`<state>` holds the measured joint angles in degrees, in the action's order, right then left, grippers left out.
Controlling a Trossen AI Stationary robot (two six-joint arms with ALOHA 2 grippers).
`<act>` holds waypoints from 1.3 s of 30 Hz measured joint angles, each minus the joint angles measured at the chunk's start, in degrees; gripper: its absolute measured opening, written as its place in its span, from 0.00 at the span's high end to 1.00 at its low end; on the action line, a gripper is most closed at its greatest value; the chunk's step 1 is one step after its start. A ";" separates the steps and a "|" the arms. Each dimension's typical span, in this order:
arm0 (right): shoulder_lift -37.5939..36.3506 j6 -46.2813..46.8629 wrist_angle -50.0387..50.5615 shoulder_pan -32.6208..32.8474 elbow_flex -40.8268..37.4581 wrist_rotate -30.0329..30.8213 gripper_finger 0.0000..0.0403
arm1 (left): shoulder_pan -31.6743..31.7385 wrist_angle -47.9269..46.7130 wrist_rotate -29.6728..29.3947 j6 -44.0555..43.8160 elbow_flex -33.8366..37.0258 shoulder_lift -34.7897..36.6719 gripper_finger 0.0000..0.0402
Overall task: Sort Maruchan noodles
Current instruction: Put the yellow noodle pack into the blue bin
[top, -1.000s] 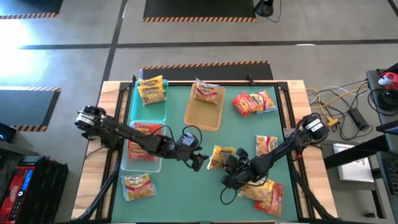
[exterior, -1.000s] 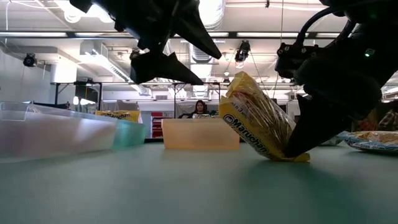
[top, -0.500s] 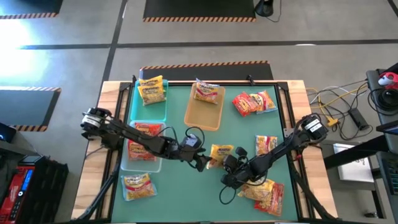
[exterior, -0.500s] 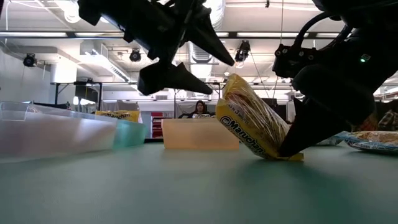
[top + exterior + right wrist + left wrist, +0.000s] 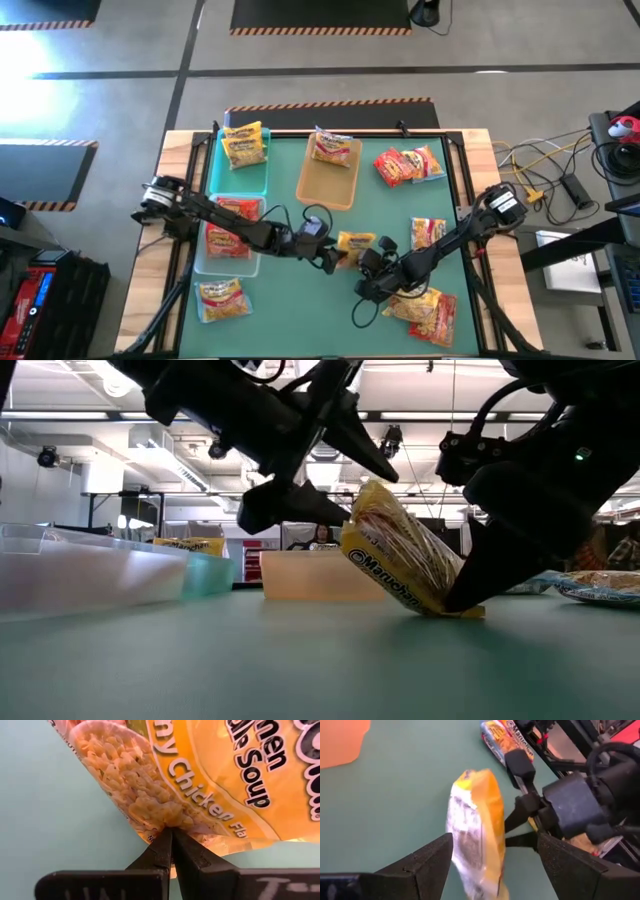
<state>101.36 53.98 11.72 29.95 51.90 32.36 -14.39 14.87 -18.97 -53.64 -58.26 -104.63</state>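
Mid-bench, the right hand (image 5: 470, 595), fingers together, pinches the tilted yellow crinkly plastic noodle packet (image 5: 400, 560) by its near edge, partly hidden overhead. Left hand (image 5: 330, 470) spread apart around the packet's top.

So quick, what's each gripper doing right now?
Left gripper: open, straddling the yellow noodle packet, not clamped.
Right gripper: shut, pinching that packet's edge, propping it tilted on the table.
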 joint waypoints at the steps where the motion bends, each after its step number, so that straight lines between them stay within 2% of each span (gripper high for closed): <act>1: 0.00 0.00 -0.15 -0.06 0.00 0.00 0.98 | 0.06 0.28 -0.01 0.10 0.00 -0.19 0.32; 12: 0.00 -0.11 -0.56 -0.04 0.00 -0.02 0.98 | 0.92 2.38 0.01 1.43 0.00 -2.06 0.32; 17: 0.00 -0.22 -0.75 -0.04 0.00 -0.02 0.98 | 1.52 2.23 0.01 2.11 0.00 -2.10 0.36; 27: 0.00 -0.64 -0.92 0.03 0.00 0.13 0.98 | 2.10 2.19 0.06 2.13 0.00 -2.13 0.51; 39: 0.00 -1.43 -1.07 0.03 0.06 0.46 0.98 | 2.19 2.17 0.28 2.44 0.00 -2.13 0.78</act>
<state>101.36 52.55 10.66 29.98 51.96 32.82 -12.21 17.04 -18.70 -51.20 -58.26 -106.76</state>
